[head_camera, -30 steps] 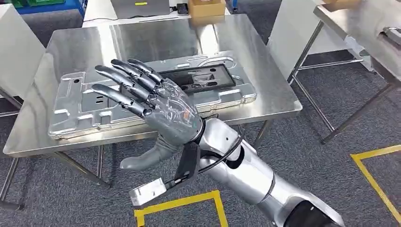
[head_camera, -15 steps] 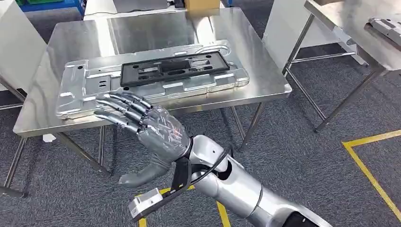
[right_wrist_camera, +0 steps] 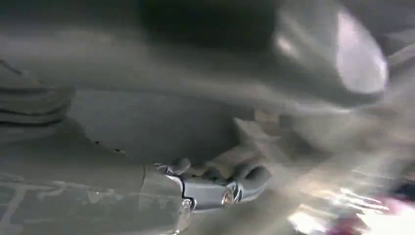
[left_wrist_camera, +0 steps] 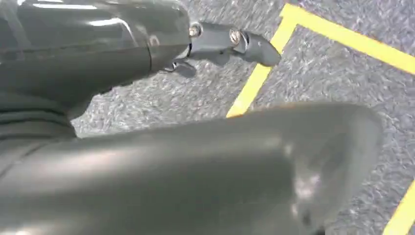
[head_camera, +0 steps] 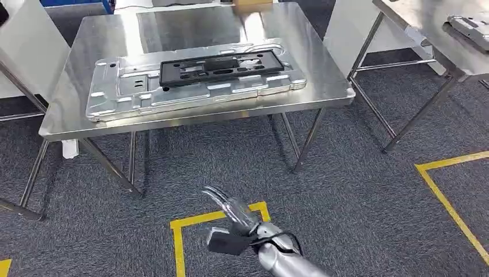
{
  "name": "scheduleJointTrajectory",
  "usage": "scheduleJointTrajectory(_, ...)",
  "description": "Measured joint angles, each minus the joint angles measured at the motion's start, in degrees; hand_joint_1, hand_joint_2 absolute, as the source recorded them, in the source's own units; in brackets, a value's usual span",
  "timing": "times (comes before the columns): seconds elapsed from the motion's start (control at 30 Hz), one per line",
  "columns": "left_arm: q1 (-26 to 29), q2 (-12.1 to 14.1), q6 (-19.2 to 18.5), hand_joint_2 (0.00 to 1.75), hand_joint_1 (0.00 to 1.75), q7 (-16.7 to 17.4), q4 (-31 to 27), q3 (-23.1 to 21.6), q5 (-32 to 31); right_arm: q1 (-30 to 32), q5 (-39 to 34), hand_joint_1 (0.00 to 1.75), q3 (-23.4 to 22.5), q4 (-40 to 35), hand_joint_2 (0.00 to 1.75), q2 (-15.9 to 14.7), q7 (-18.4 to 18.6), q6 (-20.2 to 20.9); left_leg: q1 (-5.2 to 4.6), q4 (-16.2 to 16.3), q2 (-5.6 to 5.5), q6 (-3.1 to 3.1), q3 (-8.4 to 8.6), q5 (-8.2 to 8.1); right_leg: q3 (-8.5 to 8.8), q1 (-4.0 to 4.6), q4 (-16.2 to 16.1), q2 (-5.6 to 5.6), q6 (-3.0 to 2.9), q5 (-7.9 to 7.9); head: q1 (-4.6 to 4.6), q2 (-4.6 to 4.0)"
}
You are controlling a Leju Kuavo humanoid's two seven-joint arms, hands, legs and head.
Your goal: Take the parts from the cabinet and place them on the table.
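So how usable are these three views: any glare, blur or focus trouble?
Head view: sharp, with ceiling-light glare on the steel table; the black part reads clearly. Left wrist view: carpet and yellow tape legible, the near robot hand soft. Right wrist view: heavily motion-blurred, bright smear in one corner.

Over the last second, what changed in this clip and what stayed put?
The right hand dropped from in front of the stainless steel table down toward the carpet, near the yellow floor tape, holding nothing throughout. The view also shifted a little. The black rectangular plastic frame stayed lying on the large silver metal panel on the table.
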Motion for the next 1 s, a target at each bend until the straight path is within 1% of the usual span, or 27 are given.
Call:
scheduleJointTrajectory(0.03, 0.39, 0.00, 0.26, 0.00, 0.00, -0.11, 0.02, -0.02, 0.20, 1.46, -1.23, 0.00, -1.23, 3.45, 0.00, -0.42, 2.26, -0.13, 0.11, -0.36, 0.01, -0.37, 0.10, 0.61, -0.15, 0.20, -0.05, 0.00, -0.21, 0.45, 0.00, 0.00)
scheduleJointTrajectory(0.07, 1.01, 0.07, 0.72, 0.00, 0.00, -0.15, 0.24, 0.02, 0.48, 3.24, -3.27, 0.00, -3.20, 7.85, 0.00, -0.78, 6.87, 0.56, -0.08, -0.27, -0.10, -0.66, -0.09, 0.26, -0.88, -0.66, -0.85, -0.17, -0.62, 1.41, 0.02, 0.00)
scheduleJointTrajectory(0.1, 1.35, 0.18, 1.12, 0.00, 0.00, -0.06, 0.24, 0.04, 0.59, 4.96, -4.66, 0.00, -4.83, 11.08, 0.00, -1.36, 11.84, 1.45, 0.11, 0.52, -0.09, -0.77, -0.45, -2.23, -1.38, -0.78, -0.87, -0.39, -0.72, 2.02, -0.07, 0.00)
scheduleJointTrajectory(0.13, 1.84, 0.24, 1.20, 0.00, 0.00, 0.26, 0.26, 0.04, 0.59, 6.72, -4.89, 0.00, -6.23, 13.81, 0.00, -2.04, 16.14, 1.93, 0.15, 2.86, -0.06, -0.85, -0.86, -6.13, -2.04, -0.83, -0.80, -0.44, -1.16, 2.44, -0.55, 0.00)
scheduleJointTrajectory(0.2, 2.42, 0.35, 1.42, 0.00, 0.00, 1.07, 0.33, 0.04, 0.26, 10.15, -4.13, 0.00, -8.10, 18.40, 0.00, -3.67, 23.26, 1.99, 0.28, 11.22, -0.07, -1.11, -1.76, -13.42, -3.60, -0.78, -0.70, -0.73, -1.41, 3.69, -0.96, 0.00)
scheduleJointTrajectory(0.23, 2.44, 0.46, 1.57, 0.00, 0.00, 1.22, 0.35, 0.04, 0.26, 11.25, -4.08, 0.00, -8.34, 20.02, 0.00, -4.26, 26.17, 2.03, 0.32, 14.99, -0.07, -1.27, -1.94, -14.30, -4.60, -0.80, -0.49, -0.75, -1.41, 4.36, -1.02, 0.00)
scheduleJointTrajectory(0.27, 2.43, 0.52, 1.68, 0.00, 0.00, 1.20, 0.35, 0.04, 0.28, 12.25, -4.26, 0.00, -8.54, 20.88, 0.00, -4.59, 26.73, 2.21, 0.44, 17.47, -0.06, -1.44, -1.58, -13.22, -5.78, -0.87, -0.23, -0.75, -1.36, 4.98, -1.01, 0.00)
scheduleJointTrajectory(0.3, 2.44, 0.61, 1.86, 0.00, 0.00, 1.09, 0.37, 0.07, 0.81, 12.98, -5.11, 0.00, -9.40, 22.28, 0.00, -5.23, 26.55, 3.33, 0.65, 17.59, -0.07, -1.67, -0.35, -10.83, -7.05, -1.01, 0.15, -0.75, -1.17, 5.56, -1.05, 0.00)
scheduleJointTrajectory(0.33, 2.45, 0.65, 1.92, 0.00, 0.00, 0.96, 0.37, 0.13, 1.11, 13.35, -5.55, 0.00, -9.93, 22.89, 0.00, -5.44, 26.27, 3.83, 0.82, 16.13, -0.07, -1.85, 1.26, -8.78, -7.73, -1.23, 0.54, -0.73, -0.98, 5.98, -1.09, 0.00)
scheduleJointTrajectory(0.37, 2.41, 0.83, 1.99, 0.00, 0.00, 0.90, 0.37, 0.22, 1.29, 13.68, -5.75, 0.00, -10.33, 23.46, 0.00, -5.60, 26.04, 3.91, 1.10, 11.79, -0.07, -2.19, 4.74, -6.71, -9.14, -1.55, 1.31, -0.68, -0.56, 6.50, -1.09, 0.00)
scheduleJointTrajectory(0.4, 2.35, 0.83, 2.07, 0.00, 0.00, 0.85, 0.37, 0.24, 1.33, 13.87, -5.98, 0.00, -10.86, 24.18, 0.00, -5.72, 25.89, 3.87, 1.51, 6.48, -0.11, -2.63, 8.53, -6.80, -10.10, -1.66, 2.23, -0.59, -0.15, 6.82, -1.18, 0.00)
scheduleJointTrajectory(0.43, 2.26, 0.81, 2.08, 0.00, 0.00, 1.01, 0.37, 0.22, 1.33, 14.08, -6.09, 0.00, -11.10, 24.62, 0.00, -6.06, 25.89, 3.72, 1.28, 1.89, -0.27, -3.39, 11.22, -10.25, -10.89, -1.41, 2.96, -0.54, 0.29, 7.09, -1.40, 0.00)
scheduleJointTrajectory(0.47, 2.27, 0.81, 2.12, 0.00, 0.00, 1.16, 0.37, 0.20, 1.16, 14.23, -6.16, 0.00, -11.27, 24.90, 0.00, -6.05, 26.00, 3.63, 1.08, -0.80, -0.56, -2.31, 12.71, -11.72, -11.14, -1.31, 3.37, -0.54, 0.56, 7.38, -1.46, 0.00)
scheduleJointTrajectory(0.53, 2.55, 0.83, 2.01, 0.00, 0.00, 2.17, 0.42, 0.15, 0.26, 14.23, -6.47, 0.00, -11.80, 25.58, 0.00, -6.03, 26.55, 2.53, 0.77, -0.32, -0.70, -1.37, 11.80, -11.57, -11.19, -1.12, 3.33, -0.55, 0.94, 8.86, -0.98, 0.00)
scheduleJointTrajectory(0.57, 2.74, 0.81, 1.90, 0.00, 0.00, 2.52, 0.44, 0.11, -0.13, 14.30, -6.60, 0.00, -12.17, 25.86, 0.00, -6.01, 26.70, 1.83, 0.47, -0.05, -0.64, -0.74, 11.40, -11.17, -11.28, -1.38, 3.14, -0.55, 1.20, 9.42, -0.96, 0.00)
scheduleJointTrajectory(0.6, 2.85, 0.70, 1.75, 0.00, 0.00, 2.60, 0.63, 0.02, -0.44, 14.47, -6.55, 0.00, -12.43, 26.30, 0.00, -6.01, 26.26, 1.03, 0.77, -0.15, -0.23, 0.19, 10.62, -10.43, -11.69, -1.61, 3.36, -0.50, 1.63, 9.01, -0.98, 0.00)
scheduleJointTrajectory(0.67, 2.71, 0.59, 1.55, 0.00, 0.00, 2.60, 0.66, 0.00, -0.53, 14.54, -6.03, 0.00, -12.45, 26.50, 0.00, -5.55, 24.71, -0.13, 0.56, -0.04, -0.02, 1.09, 9.01, -9.02, -12.78, -1.61, 7.61, -0.31, 1.81, 1.82, -0.63, 0.00)
scheduleJointTrajectory(0.7, 2.70, 0.46, 1.44, 0.00, 0.00, 2.58, 0.66, -0.04, -0.59, 14.42, -5.63, 0.00, -12.45, 26.52, 0.00, -5.24, 23.57, -0.90, 0.44, -0.02, 0.12, 1.25, 7.99, -8.25, -13.57, -1.61, 11.83, -0.29, 1.83, -1.80, -0.33, 0.00)
scheduleJointTrajectory(0.73, 2.69, 0.42, 1.31, 0.00, 0.00, 2.60, 0.66, -0.11, -0.68, 14.25, -5.35, 0.00, -12.45, 26.52, 0.00, -4.98, 22.61, -1.27, 0.36, 0.02, 0.28, 1.31, 7.08, -7.57, -14.07, -1.61, 15.62, -0.29, 1.84, -4.05, -0.31, 0.00)
scheduleJointTrajectory(0.77, 2.67, 0.39, 1.20, 0.00, 0.00, 2.62, 0.66, -0.20, -0.81, 14.07, -5.00, 0.00, -12.43, 26.52, 0.00, -4.72, 21.93, -1.53, 0.26, 0.07, 0.39, 1.35, 6.07, -6.86, -14.16, -1.61, 18.81, -0.29, 1.79, -4.73, -0.20, 0.00)
scheduleJointTrajectory(0.8, 2.65, 0.37, 1.14, 0.00, 0.00, 2.65, 0.66, -0.26, -1.01, 13.85, -4.76, 0.00, -12.43, 26.52, 0.00, -4.41, 21.56, -1.55, 0.19, 0.13, 0.53, 1.35, 5.05, -6.16, -13.59, -1.61, 20.36, -0.29, 1.79, -3.75, -0.09, 0.00)
scheduleJointTrajectory(0.83, 2.57, 0.35, 1.07, 0.00, 0.00, 2.67, 0.66, -0.31, -1.12, 13.58, -4.48, 0.00, -12.43, 26.52, 0.00, -4.26, 21.41, -1.55, 0.09, 0.23, 0.60, 1.31, 3.78, -5.25, -11.72, -1.56, 19.59, -0.28, 1.73, -0.94, -0.04, 0.00)
scheduleJointTrajectory(0.87, 2.47, 0.26, 0.98, 0.00, 0.00, 2.69, 0.66, -0.41, -1.18, 13.30, -4.11, 0.00, -12.43, 26.52, 0.00, -4.11, 21.52, -1.55, 0.04, 0.29, 0.58, 1.24, 2.82, -4.56, -9.21, -1.51, 16.95, -0.28, 1.52, 1.22, 0.00, 0.00)
scheduleJointTrajectory(0.9, 2.36, 0.15, 0.89, 0.00, 0.00, 2.71, 0.66, -0.57, -1.25, 12.95, -3.82, 0.00, -12.41, 26.52, 0.00, -4.04, 21.87, -1.55, 0.02, 0.31, 0.49, 1.11, 2.05, -3.87, -5.73, -1.39, 12.64, -0.23, 1.19, 2.15, 0.07, 0.00)
scheduleJointTrajectory(0.93, 2.26, 0.11, 0.79, 0.00, 0.00, 2.73, 0.63, -0.77, -1.33, 12.53, -3.60, 0.00, -12.41, 26.52, 0.00, -4.04, 22.29, -1.55, 0.03, 0.33, 0.41, 0.91, 1.65, -3.26, -1.74, -1.27, 7.60, -0.04, 0.88, 1.35, 0.09, 0.00)
scheduleJointTrajectory(0.97, 2.25, -0.04, 0.65, 0.00, 0.00, 2.75, 0.63, -0.96, -1.42, 12.03, -3.41, 0.00, -12.41, 26.52, 0.00, -4.04, 22.63, -1.53, -0.23, 0.47, 0.34, 0.53, 1.29, -2.76, 2.70, -0.73, 0.64, 0.10, 0.56, -0.77, 0.32, 0.00)
scheduleJointTrajectory(1.0, 2.22, -0.07, 0.59, 0.00, 0.00, 2.82, 0.63, -1.05, -1.45, 11.78, -3.21, 0.00, -12.41, 26.56, 0.00, -4.04, 23.16, -1.48, -0.16, 0.31, 0.44, 0.17, 1.13, -1.98, 3.32, -0.74, -1.36, 0.16, 0.59, -1.80, 0.18, 0.00)
